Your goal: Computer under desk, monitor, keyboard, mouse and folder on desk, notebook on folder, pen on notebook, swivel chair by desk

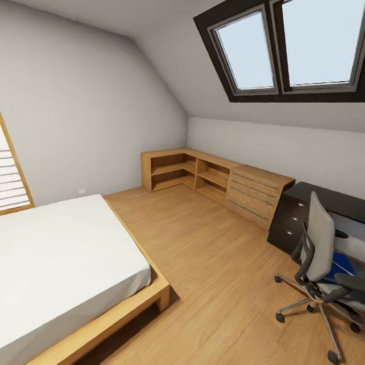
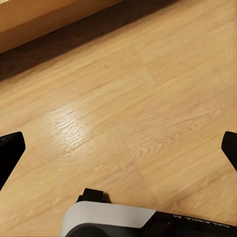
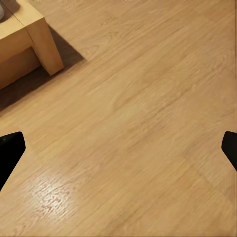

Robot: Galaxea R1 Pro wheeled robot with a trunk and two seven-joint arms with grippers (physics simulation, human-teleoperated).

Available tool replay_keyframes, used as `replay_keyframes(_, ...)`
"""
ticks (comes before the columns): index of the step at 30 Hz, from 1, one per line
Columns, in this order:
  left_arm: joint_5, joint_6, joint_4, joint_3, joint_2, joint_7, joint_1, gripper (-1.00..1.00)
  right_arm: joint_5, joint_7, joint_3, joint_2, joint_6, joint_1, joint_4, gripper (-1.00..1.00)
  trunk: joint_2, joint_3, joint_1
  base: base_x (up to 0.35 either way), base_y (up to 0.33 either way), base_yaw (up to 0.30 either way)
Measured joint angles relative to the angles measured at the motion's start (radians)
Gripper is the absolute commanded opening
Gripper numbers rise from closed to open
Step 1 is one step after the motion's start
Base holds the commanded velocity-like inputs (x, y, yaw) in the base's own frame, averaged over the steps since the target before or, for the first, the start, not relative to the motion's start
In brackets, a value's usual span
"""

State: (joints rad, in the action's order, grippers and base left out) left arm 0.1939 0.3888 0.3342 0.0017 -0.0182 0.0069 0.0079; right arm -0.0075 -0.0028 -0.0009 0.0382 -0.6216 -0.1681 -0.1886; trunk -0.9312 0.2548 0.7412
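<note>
- Head view: attic bedroom w/ wood floor (image 1: 210, 269), sloped ceiling and a double skylight (image 1: 296, 46).
- Bed (image 1: 55, 267), white mattress on a light-wood frame, occupied the near-left part of the floor.
- Light-wood shelf and drawer unit (image 1: 220, 182) ran along the far wall from the far-left corner toward the right.
- Desk (image 1: 331, 203): glossy black top seen at the right edge of view, directly beside the wood unit; dark drawer unit w/ silver knobs (image 1: 288, 223) under its left end.
- Swivel chair (image 1: 320, 254): grey back, black armrests, metal base on casters; stood on the floor just in front of the desk, near its drawer unit.
- Folder (image 1: 340, 265): bright blue, lying on the chair seat, partly hidden by the chair back and armrest.
- Computer, monitor, keyboard, mouse, notebook, pen: could not be made out.
- Left gripper (image 2: 118, 148): left wrist view, black fingertips (image 2: 11, 150) at opposite edges of frame, spread wide, nothing between them; bare floor below, a light-wood edge beyond.
- Right gripper (image 3: 118, 148): right wrist view, fingertips (image 3: 11, 150) likewise wide apart, empty; floor below, corner of the bed frame (image 3: 42, 42) nearby.
</note>
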Motion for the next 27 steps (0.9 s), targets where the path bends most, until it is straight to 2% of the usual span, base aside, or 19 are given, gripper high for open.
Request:
replay_keyframes(9, 0.000, 0.000, 0.000, 0.000, 0.000, 0.000, 0.000, 1.00, -0.001, -0.001, -0.002, 0.000, 0.000, 0.000, 0.000, 1.00, 0.000, -0.008, 0.000, 0.000, 0.000, -0.231)
replay_keyframes(16, 0.000, 0.000, 0.000, 0.000, 0.000, 0.000, 0.000, 1.00, -0.001, -0.001, -0.002, 0.000, 0.000, 0.000, 0.000, 1.00, 0.000, -0.011, 0.000, -0.118, 0.037, -0.279)
replay_keyframes(22, 0.000, 0.001, 0.000, 0.000, 0.000, 0.000, 0.000, 1.00, -0.001, -0.001, -0.002, 0.000, 0.002, 0.000, 0.000, 1.00, 0.000, -0.006, 0.000, -0.121, 0.219, -0.217)
replay_keyframes(27, 0.000, 0.001, 0.000, 0.000, -0.001, -0.001, 0.000, 1.00, -0.001, -0.001, -0.002, 0.000, 0.002, 0.000, 0.000, 1.00, 0.000, 0.000, 0.000, 0.054, 0.270, -0.162)
